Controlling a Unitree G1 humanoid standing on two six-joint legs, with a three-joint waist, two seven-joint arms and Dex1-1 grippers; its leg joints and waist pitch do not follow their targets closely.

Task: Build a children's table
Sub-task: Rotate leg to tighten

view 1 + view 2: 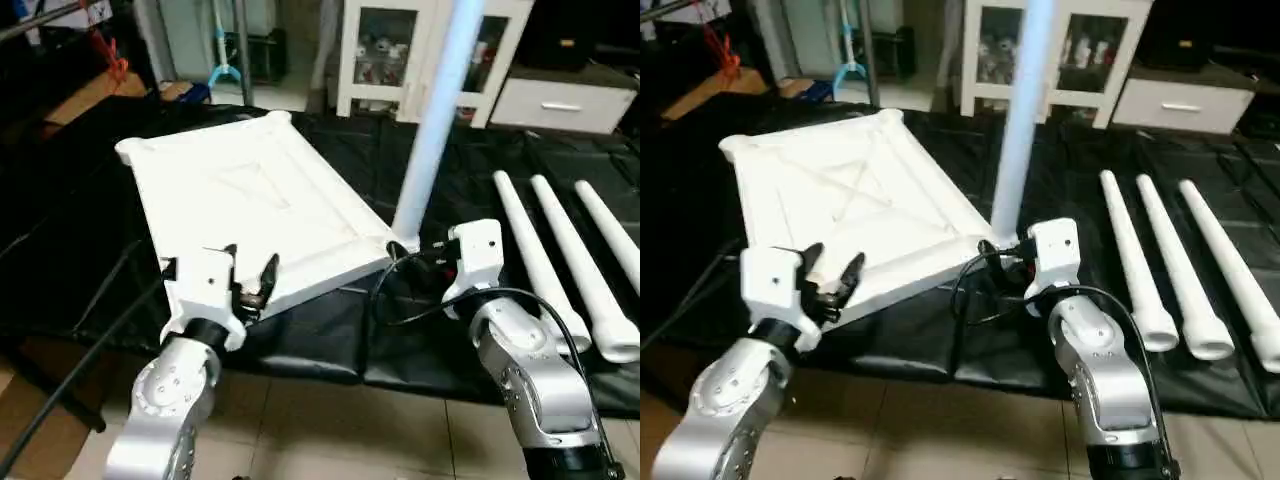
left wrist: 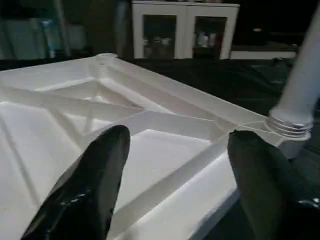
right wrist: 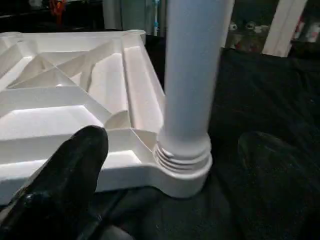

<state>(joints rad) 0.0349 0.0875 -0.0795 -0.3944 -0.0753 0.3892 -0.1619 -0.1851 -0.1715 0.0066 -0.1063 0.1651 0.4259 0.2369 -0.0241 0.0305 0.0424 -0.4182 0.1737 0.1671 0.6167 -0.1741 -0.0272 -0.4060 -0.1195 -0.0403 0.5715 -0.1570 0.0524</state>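
The white square tabletop (image 1: 250,200) of the children's table lies ribbed side up on a black mat. One white leg (image 1: 432,130) stands upright in its near right corner socket (image 3: 182,172). My left gripper (image 1: 250,268) hovers at the tabletop's near edge, open, its black fingers (image 2: 100,175) spread over the rim with nothing held. My right gripper (image 1: 415,262) is open at the foot of the upright leg. One finger (image 3: 70,180) sits on each side of the socket, and neither touches the leg.
Three loose white legs (image 1: 535,265) lie side by side on the mat (image 1: 320,340) to the right. A white glass-door cabinet (image 1: 400,55) and a drawer unit (image 1: 560,100) stand behind. Tiled floor (image 1: 330,430) lies in front of the mat, and a dark cable (image 1: 60,400) runs at the left.
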